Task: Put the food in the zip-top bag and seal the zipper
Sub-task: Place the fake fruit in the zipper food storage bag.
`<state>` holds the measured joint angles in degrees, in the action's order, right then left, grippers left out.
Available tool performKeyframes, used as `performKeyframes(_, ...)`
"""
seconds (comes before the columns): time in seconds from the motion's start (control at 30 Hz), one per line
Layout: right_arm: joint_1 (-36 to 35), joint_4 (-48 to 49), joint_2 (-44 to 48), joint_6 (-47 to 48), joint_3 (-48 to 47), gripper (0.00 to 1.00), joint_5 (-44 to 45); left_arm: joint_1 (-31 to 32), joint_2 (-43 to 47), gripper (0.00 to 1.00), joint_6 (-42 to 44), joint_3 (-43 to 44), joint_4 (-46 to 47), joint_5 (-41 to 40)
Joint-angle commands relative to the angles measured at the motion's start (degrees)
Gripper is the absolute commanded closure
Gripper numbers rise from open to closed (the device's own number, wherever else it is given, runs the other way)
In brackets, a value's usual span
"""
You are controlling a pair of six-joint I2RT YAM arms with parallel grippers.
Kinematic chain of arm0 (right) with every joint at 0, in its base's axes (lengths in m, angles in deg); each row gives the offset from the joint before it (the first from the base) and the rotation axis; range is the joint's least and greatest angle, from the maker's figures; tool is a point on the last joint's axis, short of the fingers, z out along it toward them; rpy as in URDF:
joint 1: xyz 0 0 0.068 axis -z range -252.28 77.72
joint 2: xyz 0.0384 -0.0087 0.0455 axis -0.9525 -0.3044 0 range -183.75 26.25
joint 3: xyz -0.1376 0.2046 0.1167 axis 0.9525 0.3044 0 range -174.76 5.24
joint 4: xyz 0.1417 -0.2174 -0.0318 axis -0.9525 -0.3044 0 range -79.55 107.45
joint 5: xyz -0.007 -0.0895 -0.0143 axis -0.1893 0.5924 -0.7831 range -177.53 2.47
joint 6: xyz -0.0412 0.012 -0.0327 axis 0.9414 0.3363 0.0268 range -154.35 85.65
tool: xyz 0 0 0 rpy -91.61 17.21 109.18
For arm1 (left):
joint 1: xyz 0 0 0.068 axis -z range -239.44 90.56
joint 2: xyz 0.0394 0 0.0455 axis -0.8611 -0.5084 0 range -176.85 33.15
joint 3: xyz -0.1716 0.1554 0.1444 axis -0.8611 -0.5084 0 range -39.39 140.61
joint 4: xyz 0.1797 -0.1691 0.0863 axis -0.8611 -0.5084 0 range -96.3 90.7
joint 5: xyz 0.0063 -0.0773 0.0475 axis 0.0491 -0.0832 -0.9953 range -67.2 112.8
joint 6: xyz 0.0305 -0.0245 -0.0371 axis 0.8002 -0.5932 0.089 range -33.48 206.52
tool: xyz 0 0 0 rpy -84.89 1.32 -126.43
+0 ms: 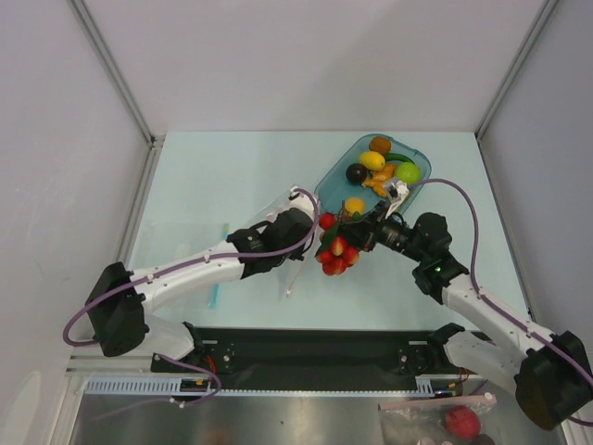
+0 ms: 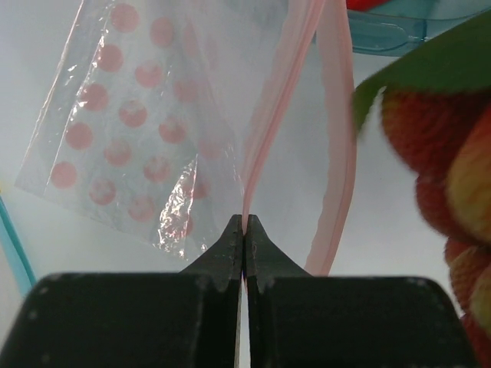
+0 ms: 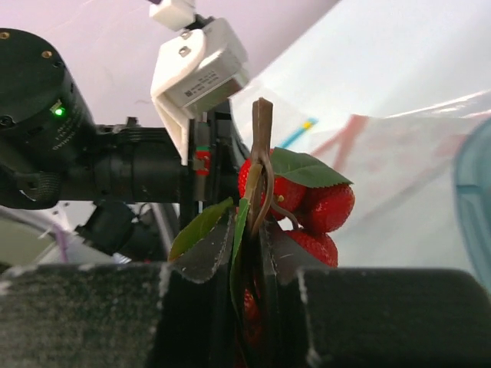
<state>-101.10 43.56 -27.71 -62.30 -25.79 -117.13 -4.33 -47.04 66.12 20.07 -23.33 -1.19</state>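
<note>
table (image 1: 204, 185): pale blue top; both arms reach in to mid-table.
tray (image 1: 335, 165): teal, far R of centre. Holds lemon (image 1: 372, 159), dark plum (image 1: 356, 173), green pc (image 1: 407, 171), orange pcs (image 1: 380, 176).
bag (image 2: 123, 130): clear w/ pink dots, just L of tray.
L gripper (image 2: 244, 226): closed, pinching bag's mouth edge at the zipper.
R gripper (image 3: 255, 245): clamped on stem of berry cluster.
berry cluster (image 1: 335, 255): red, leafy; hangs from R gripper just beside bag mouth, by tray's near corner; outside bag.
zipper (image 2: 337, 138): pink strip, its two sides parted.
</note>
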Motion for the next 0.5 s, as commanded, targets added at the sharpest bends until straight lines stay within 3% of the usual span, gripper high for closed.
performKeyframes(0.0,-0.19,15.25,-4.13,-6.5,-0.26,1.0,-11.24,0.26,2.13,1.0,1.42,-1.19,3.9,2.63)
performKeyframes(0.27,-0.54,18.89,-13.36,-11.42,-3.68,1.0,-19.43,0.26,4.77,1.0,1.33,-2.77,5.13,0.08)
performKeyframes(0.47,-1.59,9.67,-19.95,-10.64,-8.61,1.0,-19.79,0.26,5.83,1.0,2.12,-3.83,6.63,-0.71)
